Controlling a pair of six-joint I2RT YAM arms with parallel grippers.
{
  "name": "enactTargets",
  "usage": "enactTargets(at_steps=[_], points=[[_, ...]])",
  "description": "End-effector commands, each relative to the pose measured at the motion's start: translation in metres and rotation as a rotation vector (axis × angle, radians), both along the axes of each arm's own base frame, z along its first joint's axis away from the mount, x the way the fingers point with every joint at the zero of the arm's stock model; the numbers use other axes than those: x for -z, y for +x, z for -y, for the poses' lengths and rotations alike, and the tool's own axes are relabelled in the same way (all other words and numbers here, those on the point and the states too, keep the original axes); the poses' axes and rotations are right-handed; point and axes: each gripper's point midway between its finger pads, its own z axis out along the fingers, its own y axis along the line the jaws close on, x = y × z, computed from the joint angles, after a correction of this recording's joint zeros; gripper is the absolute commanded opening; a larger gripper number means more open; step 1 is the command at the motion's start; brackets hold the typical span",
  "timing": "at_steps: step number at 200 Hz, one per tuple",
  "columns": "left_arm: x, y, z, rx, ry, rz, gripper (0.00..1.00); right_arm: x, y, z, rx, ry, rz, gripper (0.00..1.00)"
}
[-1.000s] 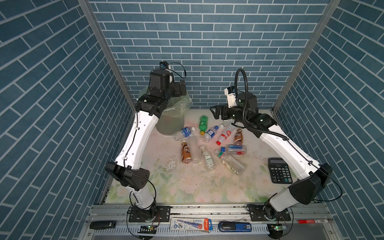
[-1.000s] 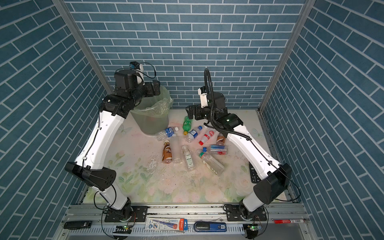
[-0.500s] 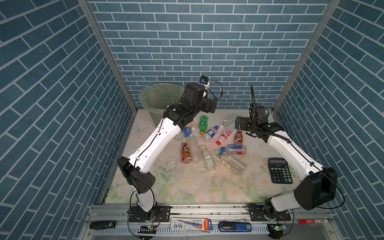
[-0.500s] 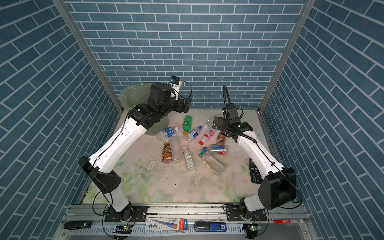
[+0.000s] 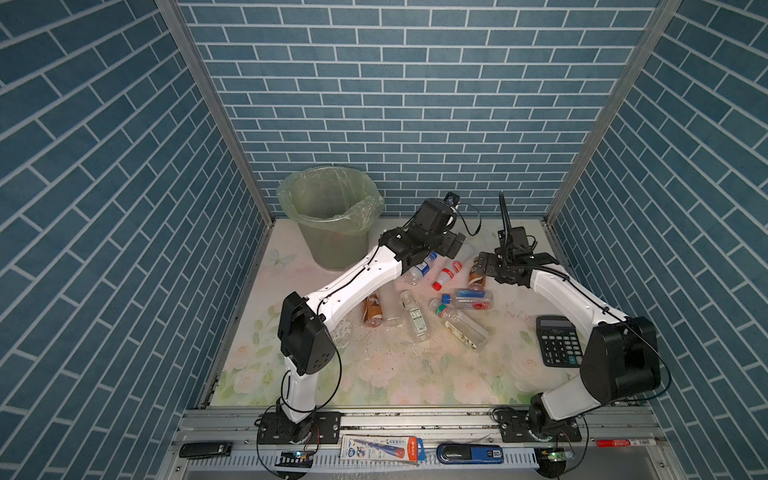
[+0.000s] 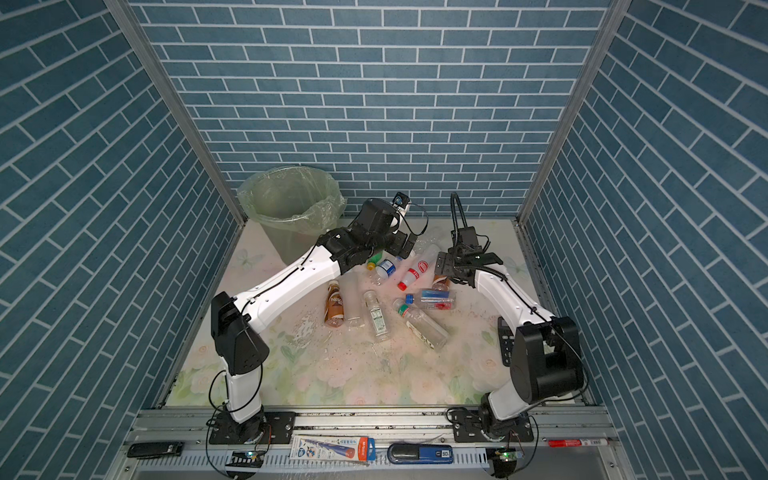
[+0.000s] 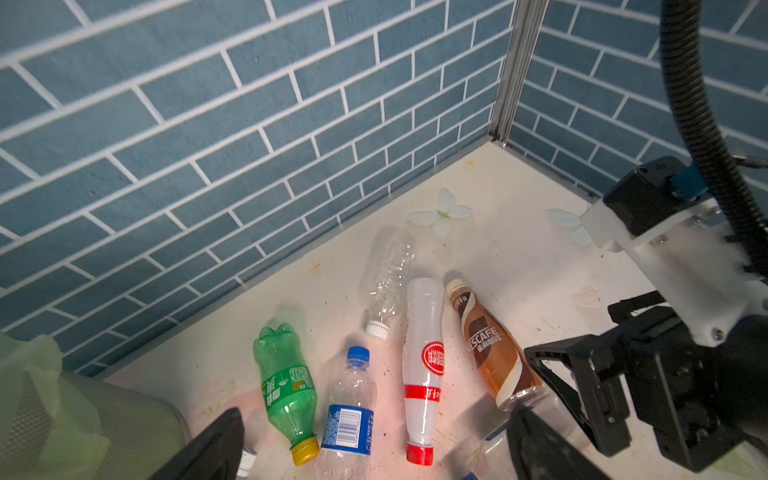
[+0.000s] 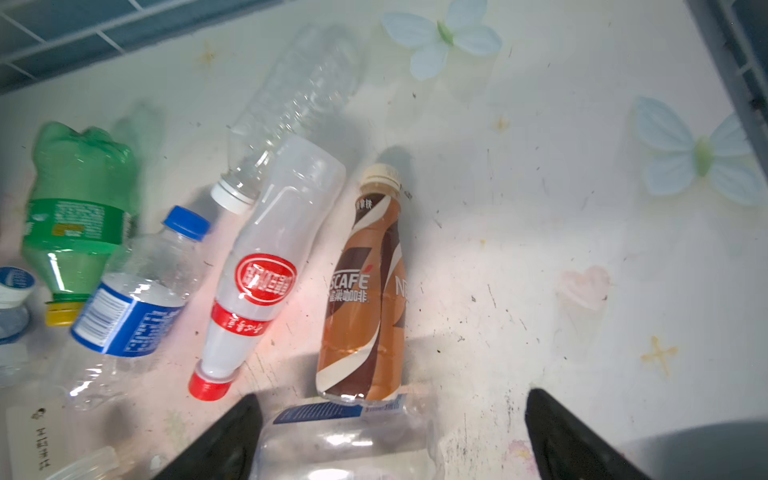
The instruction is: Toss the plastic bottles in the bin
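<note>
Several plastic bottles lie in a loose cluster mid-table. The bin (image 5: 332, 245) (image 6: 291, 239) stands at the back left, bag folded over its rim. My left gripper (image 5: 455, 245) (image 6: 405, 245) (image 7: 374, 419) is open and empty above a green bottle (image 7: 286, 382), a blue-labelled clear bottle (image 7: 349, 411) and a white red-capped bottle (image 7: 424, 374). My right gripper (image 5: 482, 266) (image 6: 441, 266) (image 8: 392, 401) is open low over the base of a brown coffee bottle (image 8: 365, 299). A clear blue-labelled bottle (image 8: 345, 440) lies on the table below its fingers.
A black calculator (image 5: 557, 340) lies at the right, beside the right arm. Another brown bottle (image 5: 372, 309) and clear bottles (image 5: 461, 328) lie nearer the front. A crumpled clear bottle (image 7: 388, 278) rests near the back wall. Brick walls enclose three sides.
The left arm swung from above the bin rightward and down over the back of the bottle cluster. The right gripper dropped lower and moved right, to the brown coffee bottle.
</note>
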Motion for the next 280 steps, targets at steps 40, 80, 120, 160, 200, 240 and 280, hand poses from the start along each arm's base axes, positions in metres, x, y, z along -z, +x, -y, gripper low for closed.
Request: enactTargets(at_steps=[40, 80, 120, 160, 200, 240, 280], points=[[0.039, -0.011, 0.008, 0.003, -0.077, -0.175, 0.99, 0.048, 0.004, -0.016, 0.0, 0.108, -0.103, 0.91], [0.066, -0.019, 0.013, -0.025, -0.137, -0.298, 0.99, 0.066, 0.007, -0.023, -0.004, 0.142, -0.136, 0.85], [0.077, -0.025, 0.014, -0.003, -0.238, -0.382, 0.99, 0.076, 0.013, -0.023, -0.001, 0.132, -0.15, 0.8], [0.091, -0.02, 0.007, -0.029, -0.294, -0.462, 0.99, 0.086, 0.015, -0.023, -0.001, 0.12, -0.172, 0.76], [0.093, -0.022, 0.002, -0.03, -0.317, -0.488, 0.99, 0.097, 0.018, -0.021, 0.022, 0.134, -0.166, 0.67], [0.089, -0.018, 0.006, -0.012, -0.369, -0.502, 0.99, 0.093, 0.025, -0.023, 0.001, 0.14, -0.151, 0.55], [0.083, -0.012, 0.013, 0.001, -0.419, -0.511, 0.99, 0.081, 0.023, -0.022, -0.021, 0.129, -0.147, 0.48]])
